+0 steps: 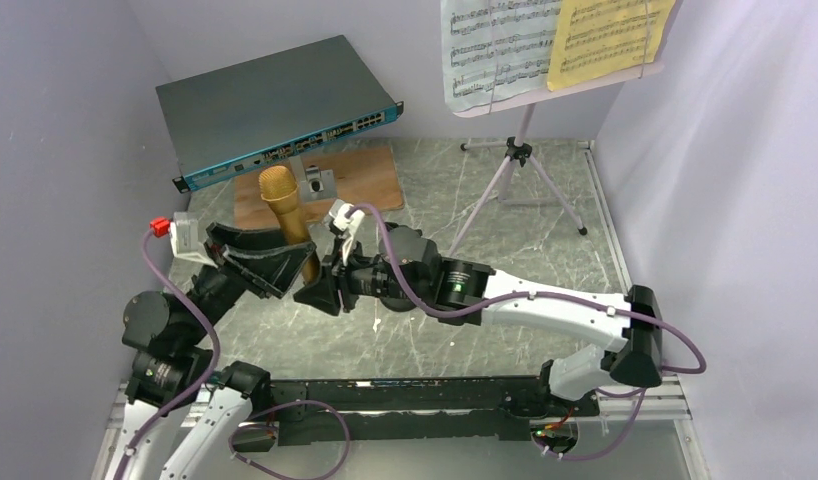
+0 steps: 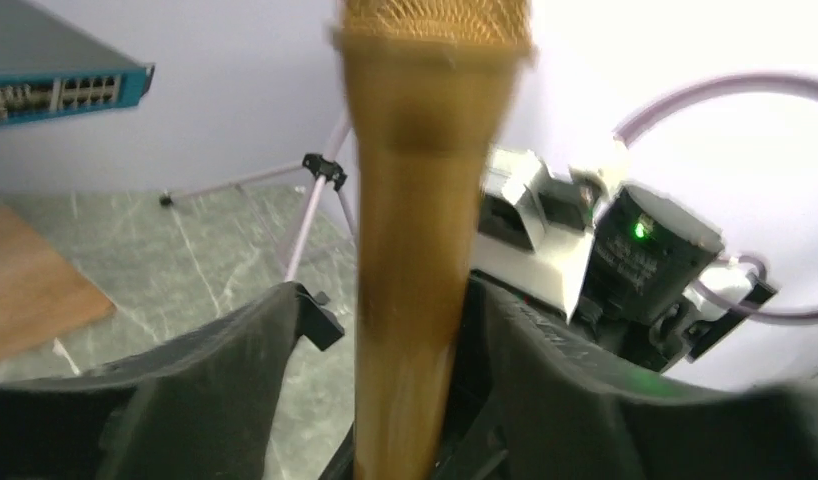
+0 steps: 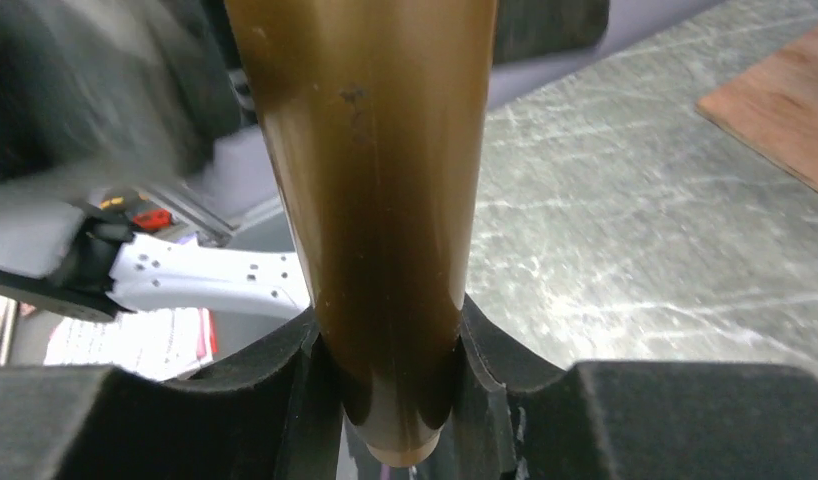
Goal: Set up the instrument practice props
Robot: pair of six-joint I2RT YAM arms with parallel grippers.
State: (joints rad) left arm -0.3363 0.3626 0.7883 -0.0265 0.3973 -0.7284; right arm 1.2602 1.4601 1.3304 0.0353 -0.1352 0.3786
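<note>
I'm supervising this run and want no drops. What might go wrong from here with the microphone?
1. The right gripper clamps only the tapered bottom end of the gold microphone, so the tall body above may tilt or slip out.
2. The left gripper sits open around the same shaft, close to the right one, so the fingers might collide.
3. The mic head stands near the front edge of the network switch, and a lift could bump it.

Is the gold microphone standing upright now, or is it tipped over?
Roughly upright: the gold microphone has its mesh head on top, and the jaws of the right gripper clamp its lower end.
</note>
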